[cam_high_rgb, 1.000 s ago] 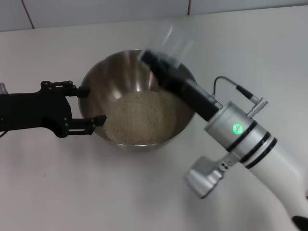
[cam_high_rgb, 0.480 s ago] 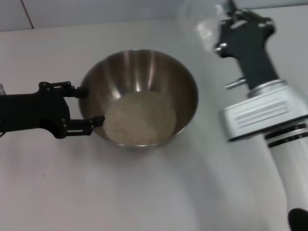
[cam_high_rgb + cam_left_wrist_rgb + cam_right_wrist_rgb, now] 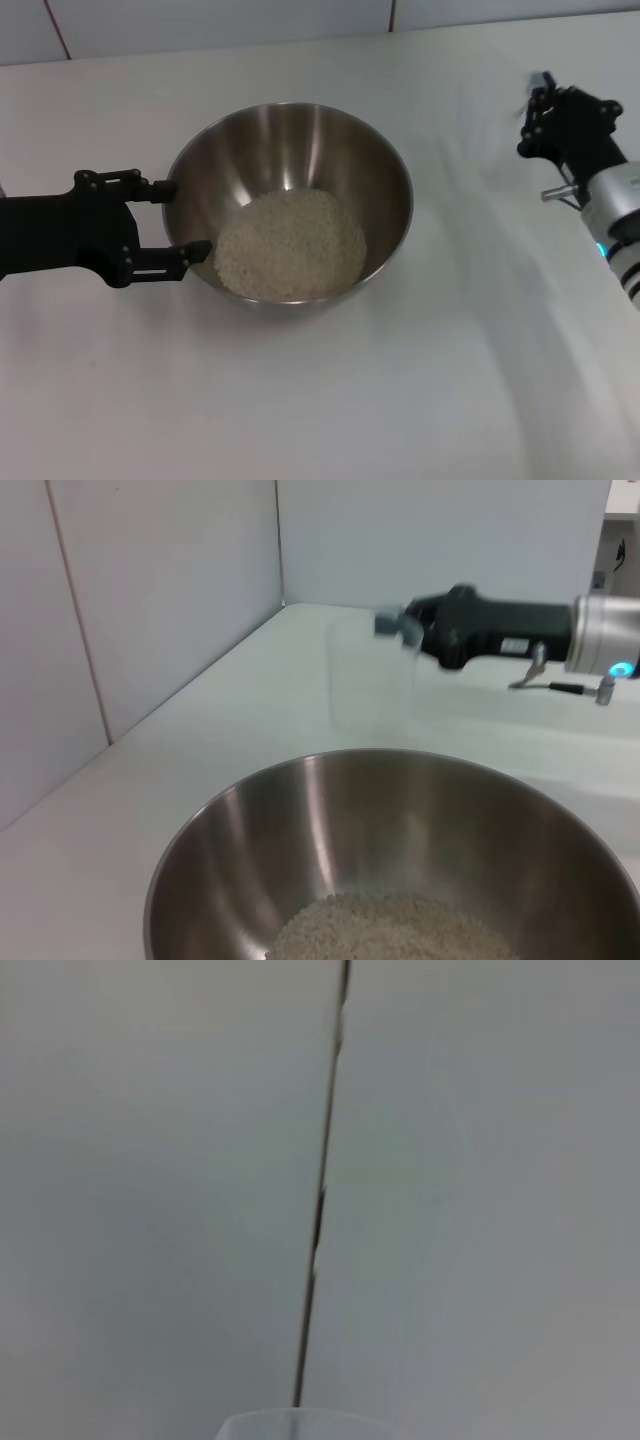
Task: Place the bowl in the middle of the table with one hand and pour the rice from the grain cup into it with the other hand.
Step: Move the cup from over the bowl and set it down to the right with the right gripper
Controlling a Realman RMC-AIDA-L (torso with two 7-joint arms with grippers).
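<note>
The steel bowl stands in the middle of the white table with a mound of rice inside. My left gripper is open at the bowl's left side, both fingertips reaching over the rim. My right gripper is far right of the bowl, toward the back of the table. In the left wrist view it is shut on the rim of the clear grain cup, which is upright and looks empty. The cup's rim also shows in the right wrist view.
A tiled wall runs along the table's far edge. In the left wrist view the wall meets the table in a corner beyond the bowl.
My right arm has swung from above the bowl to the far right, carrying the cup away. My left gripper has eased slightly left from the bowl. The rice mound is unchanged.
</note>
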